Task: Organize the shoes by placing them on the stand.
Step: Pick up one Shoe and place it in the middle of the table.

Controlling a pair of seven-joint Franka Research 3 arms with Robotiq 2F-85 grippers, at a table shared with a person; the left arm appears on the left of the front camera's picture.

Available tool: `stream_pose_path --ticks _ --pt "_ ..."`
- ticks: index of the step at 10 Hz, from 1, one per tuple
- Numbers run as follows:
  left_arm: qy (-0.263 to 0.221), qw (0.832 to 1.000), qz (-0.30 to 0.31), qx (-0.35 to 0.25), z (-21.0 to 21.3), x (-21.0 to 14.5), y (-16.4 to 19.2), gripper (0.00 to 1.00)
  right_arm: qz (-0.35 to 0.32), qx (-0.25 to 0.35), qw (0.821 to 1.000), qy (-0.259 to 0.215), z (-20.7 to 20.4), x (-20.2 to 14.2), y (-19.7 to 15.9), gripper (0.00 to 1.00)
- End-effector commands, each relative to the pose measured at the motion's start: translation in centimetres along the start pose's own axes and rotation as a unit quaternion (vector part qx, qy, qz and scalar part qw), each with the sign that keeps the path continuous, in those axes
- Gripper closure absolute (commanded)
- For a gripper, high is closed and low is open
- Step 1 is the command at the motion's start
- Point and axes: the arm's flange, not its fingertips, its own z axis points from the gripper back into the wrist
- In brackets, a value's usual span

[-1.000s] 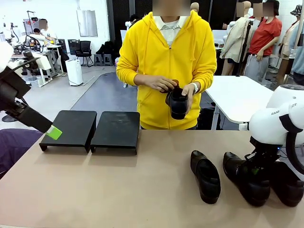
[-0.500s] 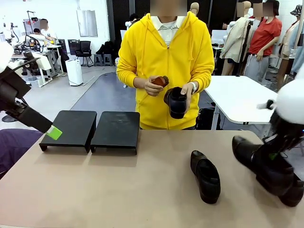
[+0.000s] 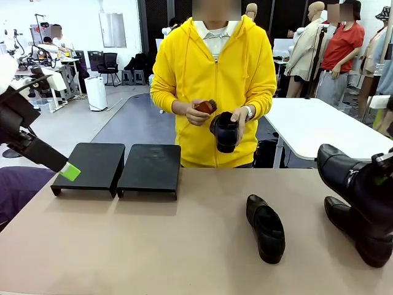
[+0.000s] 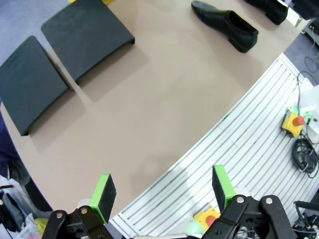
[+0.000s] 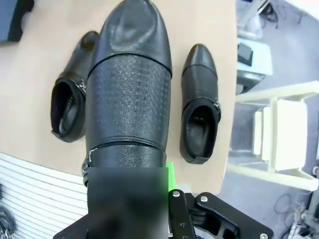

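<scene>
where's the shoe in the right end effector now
Front view, far right: the held shoe hangs tilted above the table, over another shoe, right of the middle shoe.

The stand (image 3: 150, 166) sits left on the table (image 3: 153, 246), shoes (image 3: 266, 227) right, one shoe (image 3: 359, 184) above.

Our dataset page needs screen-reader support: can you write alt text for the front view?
A shiny black leather loafer hangs lifted above the tan table at the right edge; a second loafer rests near it and a third lies mid-table. A person in a yellow hoodie holds a fourth, and two low matte-black platforms at left carry no shoes.
</scene>
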Motion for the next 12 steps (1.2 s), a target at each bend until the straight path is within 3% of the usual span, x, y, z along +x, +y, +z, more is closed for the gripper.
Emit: stream_pose_path --ticks 1,2,3,5,7,8,12 --pt "-0.001 1.000 -0.004 -0.009 0.0 -0.1 0.0 0.00 0.009 0.000 1.000 0.018 -1.5 0.7 0.3 1.00" --pt "-0.001 1.000 -0.004 -0.009 0.0 -0.1 0.0 0.00 0.000 0.000 1.000 0.000 0.0 0.0 0.0 1.00" --pt "-0.001 1.000 -0.004 -0.009 0.0 -0.1 0.0 0.00 -0.050 -0.020 0.999 0.002 0.6 -0.8 0.6 1.00" --pt "-0.001 1.000 -0.004 -0.009 0.0 -0.1 0.0 0.00 -0.095 -0.059 0.993 -0.034 3.6 -0.3 5.7 1.00" --pt "-0.001 1.000 -0.004 -0.009 0.0 -0.1 0.0 0.00 -0.088 -0.112 0.989 -0.037 3.7 3.2 12.1 1.00" --pt "-0.001 1.000 -0.004 -0.009 0.0 -0.1 0.0 0.00 -0.084 -0.138 0.987 -0.017 3.2 4.9 13.1 1.00" --pt "-0.001 1.000 -0.004 -0.009 0.0 -0.1 0.0 0.00 -0.140 -0.131 0.981 0.024 5.3 0.6 1.9 1.00"
